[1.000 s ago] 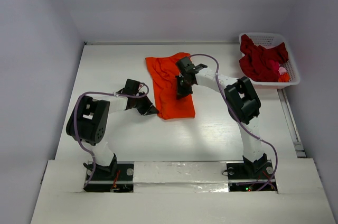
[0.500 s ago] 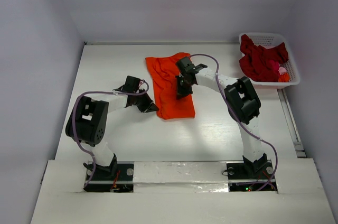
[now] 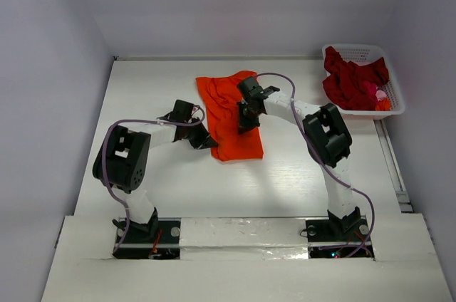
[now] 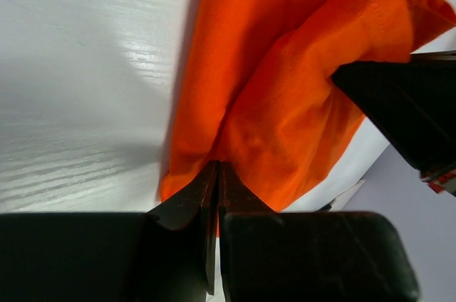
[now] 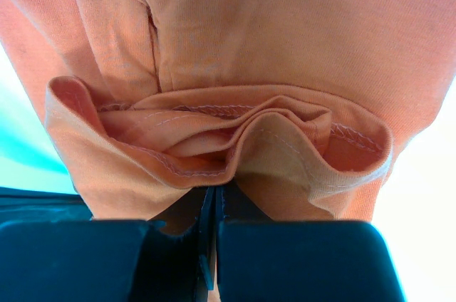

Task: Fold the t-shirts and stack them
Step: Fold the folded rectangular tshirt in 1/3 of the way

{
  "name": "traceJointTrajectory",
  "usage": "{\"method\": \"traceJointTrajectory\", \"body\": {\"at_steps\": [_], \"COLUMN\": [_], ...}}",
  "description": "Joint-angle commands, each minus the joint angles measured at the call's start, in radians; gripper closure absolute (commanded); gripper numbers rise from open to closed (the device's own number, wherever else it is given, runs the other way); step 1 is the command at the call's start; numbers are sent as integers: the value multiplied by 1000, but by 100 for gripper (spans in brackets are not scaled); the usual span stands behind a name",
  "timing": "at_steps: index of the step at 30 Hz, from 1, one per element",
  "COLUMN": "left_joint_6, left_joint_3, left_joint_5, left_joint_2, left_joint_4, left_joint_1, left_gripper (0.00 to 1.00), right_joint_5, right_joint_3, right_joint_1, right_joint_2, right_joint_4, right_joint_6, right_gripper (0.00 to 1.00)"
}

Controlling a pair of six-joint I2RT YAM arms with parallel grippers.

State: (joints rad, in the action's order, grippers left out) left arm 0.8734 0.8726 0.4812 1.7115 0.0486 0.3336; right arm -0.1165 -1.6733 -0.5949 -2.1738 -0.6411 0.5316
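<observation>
At the near left edge of the orange t-shirt [image 3: 225,97], which lies in the middle of the table [image 3: 149,88], the left gripper [image 3: 204,142] has its fingers pressed together; whether they catch cloth is not clear. Farther, the right gripper [image 3: 244,124] pinches a bunched hem. At the far right, dark red t-shirts [image 3: 348,82] lie in the white basket [image 3: 354,48].

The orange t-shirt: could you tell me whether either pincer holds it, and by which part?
Only the right one seems to: the left pincer is shut over the orange t-shirt at its near-left corner; the right pincer grips a bunched hem fold near its middle.
</observation>
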Motion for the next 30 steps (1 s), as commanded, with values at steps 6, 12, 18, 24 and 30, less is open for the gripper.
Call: {"method": "traceJointTrajectory", "body": {"at_steps": [6,12,18,24,30], "left_joint_6": [24,9,-20,-48,-80], "left_joint_3": [2,-14,-32,-57,-49], "left_joint_5": [-6,-18,-45,-72,-58], "left_joint_2": [39,31,10,-1,25], "left_joint_4": [-38,-16,69,123,161], "left_joint_1": [36,36,36,36,36], "left_gripper": [100,100,100,100,100], "right_joint_5": [3,6,3,0,0], "right_joint_3": [14,3,3,3,1], "right_joint_1": [-8,-8,-8,-8,-8], "right_joint_2": [-6,-9,-12,-15,-15], "right_joint_4": [-3,-6,-5,0,0], "right_joint_6": [2,1,4,8,8], "right_gripper": [100,100,100,100,100]}}
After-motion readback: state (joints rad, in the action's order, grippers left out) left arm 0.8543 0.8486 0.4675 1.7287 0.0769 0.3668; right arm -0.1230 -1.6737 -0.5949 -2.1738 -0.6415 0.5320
